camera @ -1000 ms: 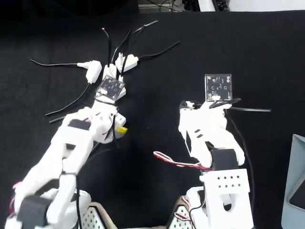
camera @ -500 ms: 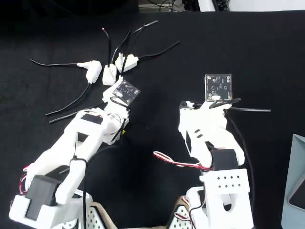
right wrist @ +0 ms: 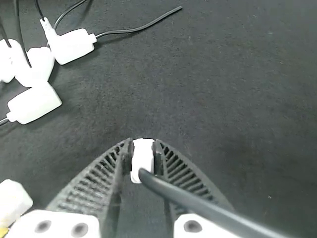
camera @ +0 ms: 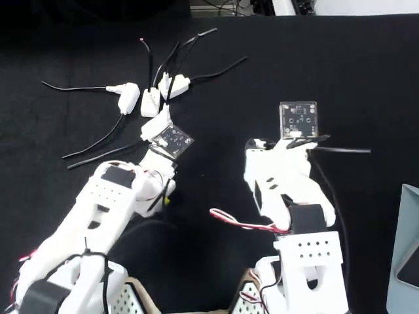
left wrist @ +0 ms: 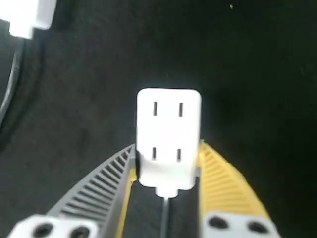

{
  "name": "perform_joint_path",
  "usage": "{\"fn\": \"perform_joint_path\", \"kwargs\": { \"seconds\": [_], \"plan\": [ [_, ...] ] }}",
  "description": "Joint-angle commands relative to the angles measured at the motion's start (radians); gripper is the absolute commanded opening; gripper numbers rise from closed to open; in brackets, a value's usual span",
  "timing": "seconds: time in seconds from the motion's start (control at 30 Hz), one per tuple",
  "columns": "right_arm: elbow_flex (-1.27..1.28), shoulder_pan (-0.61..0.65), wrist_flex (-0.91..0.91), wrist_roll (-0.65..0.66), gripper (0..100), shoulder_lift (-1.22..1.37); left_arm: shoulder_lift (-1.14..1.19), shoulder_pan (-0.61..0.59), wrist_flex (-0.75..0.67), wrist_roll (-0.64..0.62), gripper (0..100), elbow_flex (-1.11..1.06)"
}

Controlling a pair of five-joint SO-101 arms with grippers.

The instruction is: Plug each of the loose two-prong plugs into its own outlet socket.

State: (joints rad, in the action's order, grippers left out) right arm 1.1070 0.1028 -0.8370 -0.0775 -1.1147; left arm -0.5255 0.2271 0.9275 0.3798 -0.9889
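My left gripper (left wrist: 166, 159) is around a white outlet block (left wrist: 168, 126) with two pairs of slots facing the camera, between the grey and yellow fingers. In the high view this block (camera: 156, 123) is hidden under the left arm. My right gripper (right wrist: 142, 148) is shut on a small white plug (right wrist: 142, 157) whose black cable (right wrist: 198, 203) runs back over the fingers. In the high view the right arm's wrist board (camera: 298, 120) covers that gripper at centre right, and the cable (camera: 344, 150) trails off to the right.
Four white pieces (camera: 127, 97) (camera: 173, 85) with thin black cords lie fanned out at the back left of the black table (camera: 216, 118). The right wrist view shows them (right wrist: 72, 45) (right wrist: 34, 103) beyond its gripper. A grey box edge (camera: 406, 261) stands at the right.
The left arm has drawn back from the plug cluster and swung slightly right, its fingers now around the outlet block. The right arm has kept still.
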Motion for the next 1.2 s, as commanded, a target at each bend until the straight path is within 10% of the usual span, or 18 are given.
{"fn": "perform_joint_path", "kwargs": {
  "seconds": [0.0, 0.67, 1.17],
  "plan": [
    [-0.005, 0.054, 0.015, -0.002, 1.4, 0.007, -0.121, -0.079, 0.014, -0.098, 28, 0.005],
    [-0.122, 0.503, 0.218, -0.002, 1.2, 0.377, -0.770, -0.567, 0.098, -0.169, 27, -0.275],
    [-0.150, 0.626, 0.405, 0.193, 1.2, 0.639, -1.114, -0.590, 0.106, -0.169, 27, -0.492]
  ]
}}
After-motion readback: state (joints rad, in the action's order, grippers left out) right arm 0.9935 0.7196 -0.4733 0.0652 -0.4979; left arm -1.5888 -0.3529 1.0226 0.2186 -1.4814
